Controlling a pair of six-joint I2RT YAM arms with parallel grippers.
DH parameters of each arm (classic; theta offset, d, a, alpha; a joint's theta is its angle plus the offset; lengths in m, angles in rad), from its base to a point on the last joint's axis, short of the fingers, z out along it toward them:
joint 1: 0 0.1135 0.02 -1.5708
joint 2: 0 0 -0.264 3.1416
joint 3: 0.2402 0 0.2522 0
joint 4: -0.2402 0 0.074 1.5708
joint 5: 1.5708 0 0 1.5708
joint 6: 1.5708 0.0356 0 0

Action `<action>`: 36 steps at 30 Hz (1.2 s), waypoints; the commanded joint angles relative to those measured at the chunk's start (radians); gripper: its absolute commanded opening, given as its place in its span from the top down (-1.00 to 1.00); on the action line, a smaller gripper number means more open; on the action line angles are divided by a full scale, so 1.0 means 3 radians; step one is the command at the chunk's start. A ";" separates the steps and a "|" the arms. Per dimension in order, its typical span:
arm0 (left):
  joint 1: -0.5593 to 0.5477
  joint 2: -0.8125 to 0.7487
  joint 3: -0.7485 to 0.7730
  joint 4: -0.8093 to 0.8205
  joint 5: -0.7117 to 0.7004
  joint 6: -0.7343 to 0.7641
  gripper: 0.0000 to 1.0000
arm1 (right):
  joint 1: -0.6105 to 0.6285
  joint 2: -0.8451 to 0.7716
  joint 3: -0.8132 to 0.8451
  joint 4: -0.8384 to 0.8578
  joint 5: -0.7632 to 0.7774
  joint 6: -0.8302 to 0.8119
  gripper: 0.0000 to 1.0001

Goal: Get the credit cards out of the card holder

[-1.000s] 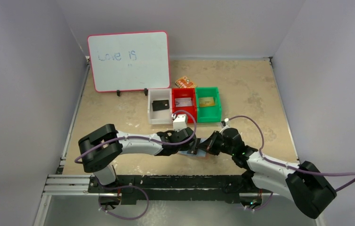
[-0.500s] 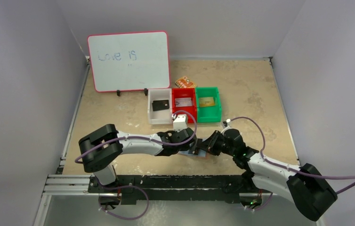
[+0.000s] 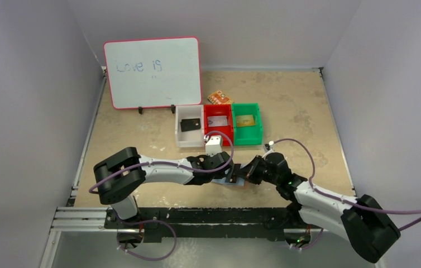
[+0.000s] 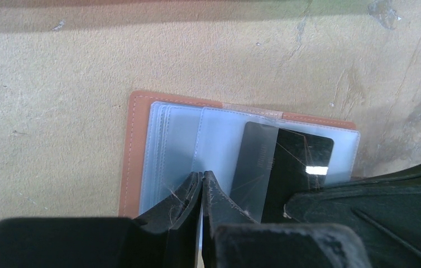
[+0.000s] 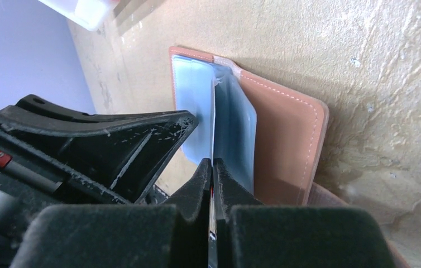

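The card holder point(image 3: 240, 181) lies open on the table at the near middle, tan with pale blue sleeves point(image 4: 169, 145). In the left wrist view its tan edge point(image 4: 135, 145) shows, and a black card point(image 4: 303, 162) sticks partway out of a clear sleeve. My left gripper point(image 4: 202, 176) is shut, its tips pinched on a sleeve edge. My right gripper point(image 5: 213, 163) is shut on a thin sheet seen edge-on, which looks like the black card. Its finger point(image 4: 364, 206) lies over the card's near end. Both grippers meet over the holder in the top view point(image 3: 236, 176).
A white bin point(image 3: 178, 134), a red bin point(image 3: 219, 134) and a green bin point(image 3: 247, 137) stand side by side behind the holder, each with a card inside. An orange patterned packet point(image 3: 219, 97) lies behind them. A whiteboard point(image 3: 152, 71) stands at the back left.
The right arm has shifted very slightly. Both grippers stay at the card holder.
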 commanded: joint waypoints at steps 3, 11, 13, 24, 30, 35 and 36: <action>0.0001 0.0178 -0.0052 -0.0590 -0.0059 0.0085 0.92 | -0.0011 -0.0552 0.0192 -0.0757 0.0328 -0.0147 1.00; -0.0004 -0.0022 -0.0006 -0.0411 0.0112 0.0140 0.86 | -0.0013 -0.0947 0.0408 -0.1280 0.0609 -0.0248 1.00; -0.0004 -0.0050 0.0003 -0.0342 0.0179 0.0152 0.84 | -0.0011 -0.0970 0.0495 -0.1399 0.0680 -0.0281 1.00; -0.0004 0.0028 0.0095 -0.0020 0.0528 0.0186 0.77 | -0.0010 -0.1014 0.0762 -0.1774 0.0951 -0.0391 1.00; -0.0004 0.0060 0.0157 0.0089 0.0641 0.0203 0.72 | -0.0012 -0.1153 0.0864 -0.2034 0.1182 -0.0398 1.00; -0.0004 -0.0059 0.0184 -0.0079 0.0405 0.0193 0.62 | -0.0012 -0.1255 0.0933 -0.2069 0.1236 -0.0532 1.00; -0.0004 -0.0106 0.0190 -0.0132 0.0307 0.0193 0.58 | -0.0009 -0.1265 0.0936 -0.2038 0.1227 -0.0578 1.00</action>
